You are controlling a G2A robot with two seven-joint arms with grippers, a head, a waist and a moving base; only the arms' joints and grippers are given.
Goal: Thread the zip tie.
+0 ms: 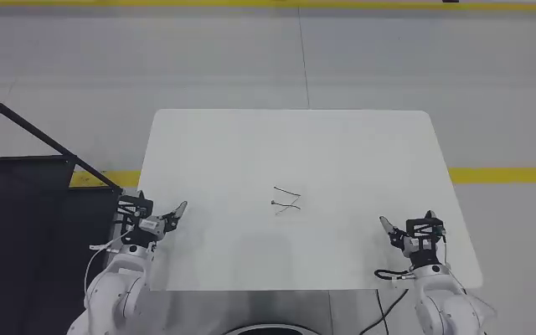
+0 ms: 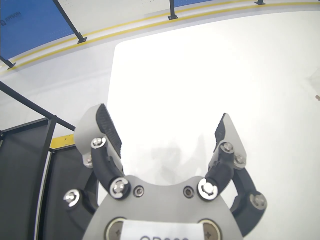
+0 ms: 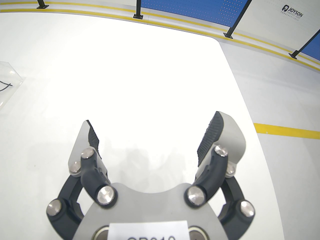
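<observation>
Zip tie (image 1: pixel 286 201) lies loose on the white table (image 1: pixel 251 142), centre of the top view, well apart from both arms. Left gripper (image 2: pixel 162 111) at lower left, fingers spread wide. Right gripper (image 3: pixel 152 117) at lower right, likewise spread.

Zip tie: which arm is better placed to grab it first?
Right, but narrowly. The zip tie lies untouched in the middle of the table; the left gripper and right gripper are open, about equally far, but the right wrist view catches the tie.
</observation>
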